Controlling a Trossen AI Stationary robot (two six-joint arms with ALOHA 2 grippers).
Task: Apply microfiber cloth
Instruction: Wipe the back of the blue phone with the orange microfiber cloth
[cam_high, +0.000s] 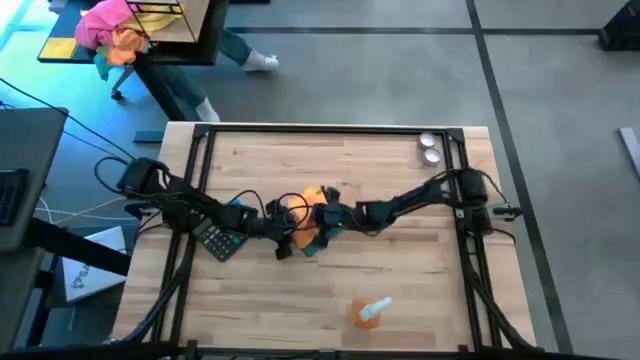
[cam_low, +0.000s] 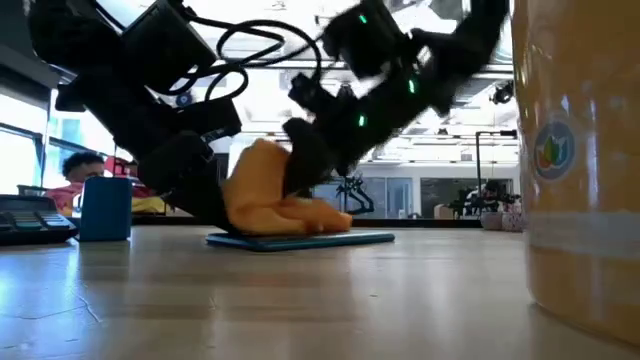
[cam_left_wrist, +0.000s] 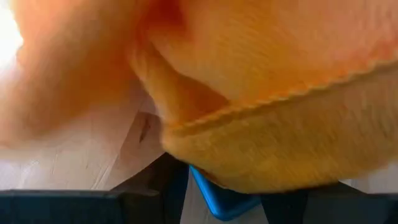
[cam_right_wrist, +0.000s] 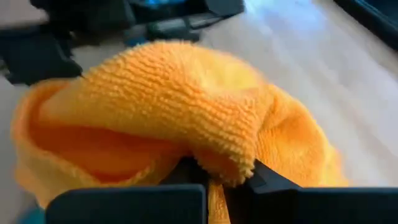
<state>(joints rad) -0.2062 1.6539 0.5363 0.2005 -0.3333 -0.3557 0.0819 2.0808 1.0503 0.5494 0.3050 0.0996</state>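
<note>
Right gripper (cam_high: 322, 222) clenches the cloth (cam_high: 318, 210) mid-surface, pressing it onto a blue slab (cam_low: 300, 239) to wipe; left fingers' state unclear.

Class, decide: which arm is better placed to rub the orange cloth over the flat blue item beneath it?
Probably the right: its tool grips the microfiber cloth over the blue item. The left tool is up against the cloth.

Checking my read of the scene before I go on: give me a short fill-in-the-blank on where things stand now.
1. The right gripper has its jaws shut on the ____ microfiber cloth.
2. In the low view the cloth rests on a flat ____ slab.
3. In the high view the calculator lies under the ____ arm.
4. The spray bottle stands on its ____.

Missing words: orange; blue; left; base
</note>
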